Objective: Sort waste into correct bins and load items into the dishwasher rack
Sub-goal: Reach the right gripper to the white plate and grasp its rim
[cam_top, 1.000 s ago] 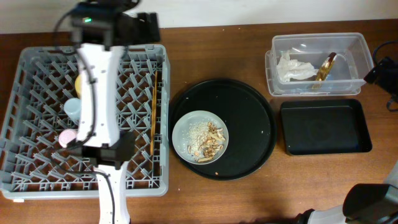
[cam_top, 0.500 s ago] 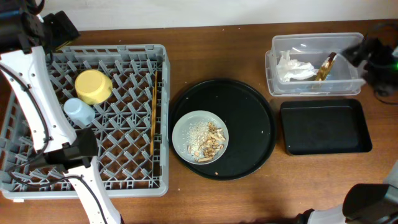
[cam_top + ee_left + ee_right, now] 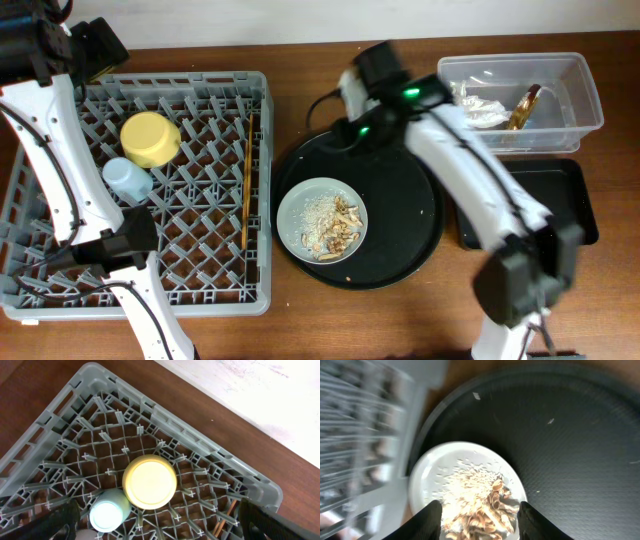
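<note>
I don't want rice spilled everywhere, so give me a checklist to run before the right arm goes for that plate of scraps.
1. Right gripper open, nothing held: ok.
2. Plate flat on the round black tray: ok.
3. Scraps all on the plate: not ok, a few specks lie on the tray.
4. Gripper lined up over the plate: ok, seen from the wrist view.
5. Shallow black bin empty: cannot tell, the right arm covers part.
</note>
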